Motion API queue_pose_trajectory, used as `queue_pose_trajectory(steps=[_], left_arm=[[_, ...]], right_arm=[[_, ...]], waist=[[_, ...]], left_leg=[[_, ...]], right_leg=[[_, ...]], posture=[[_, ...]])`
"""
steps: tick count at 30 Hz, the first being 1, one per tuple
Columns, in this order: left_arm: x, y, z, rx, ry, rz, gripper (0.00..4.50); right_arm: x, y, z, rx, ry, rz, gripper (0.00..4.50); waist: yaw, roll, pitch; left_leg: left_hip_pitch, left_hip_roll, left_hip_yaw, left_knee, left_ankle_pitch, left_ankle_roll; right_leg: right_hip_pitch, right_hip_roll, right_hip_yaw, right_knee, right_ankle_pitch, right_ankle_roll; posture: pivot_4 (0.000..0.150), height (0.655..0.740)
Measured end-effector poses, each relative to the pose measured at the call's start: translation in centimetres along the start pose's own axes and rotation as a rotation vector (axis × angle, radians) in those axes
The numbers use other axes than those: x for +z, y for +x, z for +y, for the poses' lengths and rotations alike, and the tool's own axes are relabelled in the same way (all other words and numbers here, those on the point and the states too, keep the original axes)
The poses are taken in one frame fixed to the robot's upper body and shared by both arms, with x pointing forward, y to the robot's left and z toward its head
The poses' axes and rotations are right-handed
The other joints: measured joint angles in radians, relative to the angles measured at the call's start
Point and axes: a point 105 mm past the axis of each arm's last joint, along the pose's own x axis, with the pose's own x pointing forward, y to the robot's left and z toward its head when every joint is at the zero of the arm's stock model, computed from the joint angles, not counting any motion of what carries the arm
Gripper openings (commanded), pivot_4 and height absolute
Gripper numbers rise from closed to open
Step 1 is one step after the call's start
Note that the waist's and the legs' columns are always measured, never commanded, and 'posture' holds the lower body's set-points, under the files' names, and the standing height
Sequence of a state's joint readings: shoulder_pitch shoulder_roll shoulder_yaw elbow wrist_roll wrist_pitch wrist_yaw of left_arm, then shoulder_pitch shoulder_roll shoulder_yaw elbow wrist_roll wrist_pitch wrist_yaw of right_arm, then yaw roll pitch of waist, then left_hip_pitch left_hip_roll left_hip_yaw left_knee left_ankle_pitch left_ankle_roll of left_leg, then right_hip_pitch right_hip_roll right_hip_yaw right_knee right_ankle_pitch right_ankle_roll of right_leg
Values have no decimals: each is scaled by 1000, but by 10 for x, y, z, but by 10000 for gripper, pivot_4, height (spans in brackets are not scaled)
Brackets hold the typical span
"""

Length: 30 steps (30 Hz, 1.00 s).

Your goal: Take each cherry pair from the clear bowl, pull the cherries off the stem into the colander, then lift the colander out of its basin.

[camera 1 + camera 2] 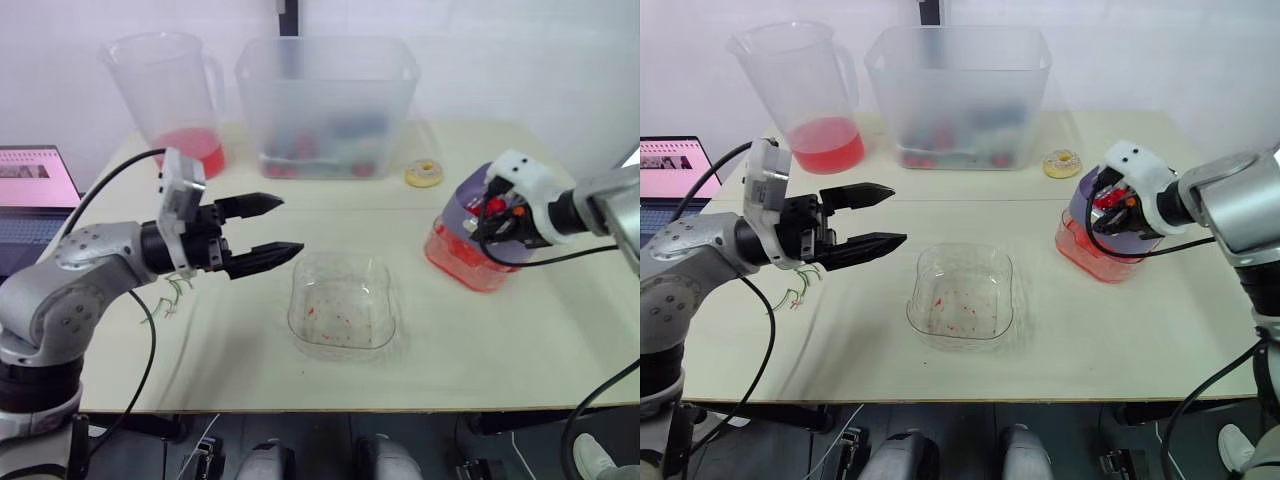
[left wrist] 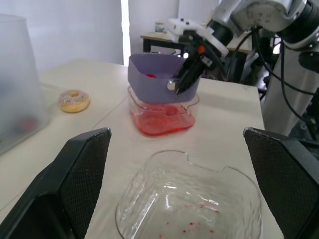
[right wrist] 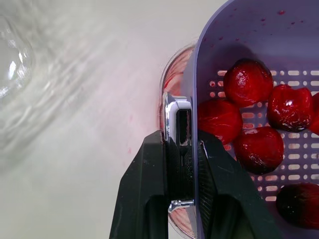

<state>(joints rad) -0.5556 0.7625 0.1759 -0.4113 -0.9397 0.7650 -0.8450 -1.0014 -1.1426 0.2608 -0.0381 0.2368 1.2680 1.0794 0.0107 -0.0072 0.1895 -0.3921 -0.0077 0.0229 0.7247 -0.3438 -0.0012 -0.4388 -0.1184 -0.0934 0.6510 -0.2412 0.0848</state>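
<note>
**Head views.** The left end effector (image 1: 290, 224) hangs above the worktop (image 1: 500, 340) with its two fingers spread wide and nothing between them. The bowl (image 1: 300, 300) lies just ahead of and below its tips. It holds no cherries, only red specks on its floor. A few green stems (image 1: 175, 293) lie on the worktop under that arm's wrist, behind the fingers. The right end effector (image 1: 495, 215) is at the near rim of the purple colander (image 1: 462, 200), fingers pointing down onto the rim. The colander is being lifted out of the basin (image 1: 455, 262), which holds red liquid. A doughnut (image 1: 424, 173) lies beyond the right end effector, near the colander. A jug (image 1: 170, 90) with red liquid and a frosted tub (image 1: 325, 100) stand well beyond the left end effector. A laptop (image 1: 30, 190) sits off to that arm's outer side.

**Left wrist view.** Both fingers (image 2: 79, 179) stand far apart, empty. The bowl lies between and just ahead of them. The colander, being lifted out of its basin, is farther ahead, with the right end effector's fingers closed on its rim. The doughnut lies off to one side of the basin.

**Right wrist view.** The fingers (image 3: 144, 189) are pressed together on the colander's wall, one outside and one inside, with a metal clip between them. Inside the colander, just past the inner finger, lie several dark red cherries (image 3: 247, 82) on the slotted floor. The basin's rim shows just outside the wall, touching it. Part of the bowl shows well apart from the fingers.
</note>
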Motion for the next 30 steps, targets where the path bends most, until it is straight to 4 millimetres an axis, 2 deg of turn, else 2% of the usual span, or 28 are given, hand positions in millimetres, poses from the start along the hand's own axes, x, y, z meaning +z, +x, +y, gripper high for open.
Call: queue_pose_trajectory(steps=[5,9,15,26,30], left_arm=[[0,1,5,-2,1,-9,45000],[-1,4,6,-21,10,-1,45000],[-1,4,7,-30,16,2,45000],[-3,6,6,-43,15,6,45000],[-4,6,6,-40,22,19,45000]], right_arm=[[18,-21,-2,41,72,-110,2115],[19,-30,-5,76,134,-168,2116],[-3,-21,-7,99,208,-152,2116],[0,-25,-10,114,273,-227,2116],[-7,-19,-10,111,306,-205,2116]], waist=[[2,0,0],[2,0,0],[1,0,0],[1,0,0],[1,0,0]], left_leg=[[0,0,0,0,0,0],[0,0,0,0,0,0],[0,0,0,0,0,0],[0,0,0,0,0,0],[0,0,1,0,0,0]], right_leg=[[0,0,0,0,0,0],[0,0,0,0,0,0],[0,0,0,0,0,0],[0,0,0,0,0,0],[0,0,0,0,0,0]], posture=[[1500,6863],[1500,6863],[1500,6863],[1500,6863],[1500,6863]])
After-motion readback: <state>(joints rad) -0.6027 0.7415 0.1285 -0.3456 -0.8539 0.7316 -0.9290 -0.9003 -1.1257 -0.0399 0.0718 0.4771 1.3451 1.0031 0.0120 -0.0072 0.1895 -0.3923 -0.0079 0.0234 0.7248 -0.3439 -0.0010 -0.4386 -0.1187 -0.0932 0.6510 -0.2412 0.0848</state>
